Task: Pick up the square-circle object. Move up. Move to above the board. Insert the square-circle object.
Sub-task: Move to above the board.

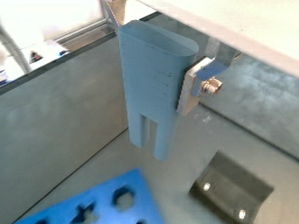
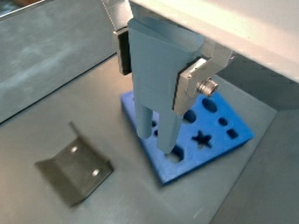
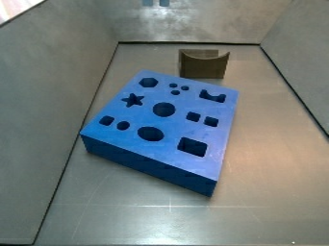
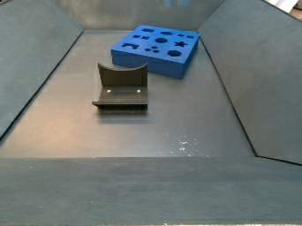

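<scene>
The square-circle object (image 1: pixel 149 105) is a tall pale grey-blue peg with a slot in its lower end. It hangs upright in my gripper (image 1: pixel 160 80), which is shut on its upper part. A silver finger (image 1: pixel 197 83) presses on one side. In a wrist view the peg (image 2: pixel 156 109) sits between both fingers (image 2: pixel 191 85) of the gripper (image 2: pixel 156 70), and its lower end hangs over the near edge of the board (image 2: pixel 222 131). The board is a bright blue slab with many holes (image 3: pixel 161 115), also in view in a side view (image 4: pixel 154 48) and a wrist view (image 1: pixel 93 206). The gripper is out of both side views.
The dark L-shaped fixture (image 3: pixel 203 62) stands on the grey floor beside the board; it also shows in a side view (image 4: pixel 120 86) and in both wrist views (image 1: pixel 233 188) (image 2: pixel 76 166). Grey walls enclose the floor (image 4: pixel 177 132) on all sides.
</scene>
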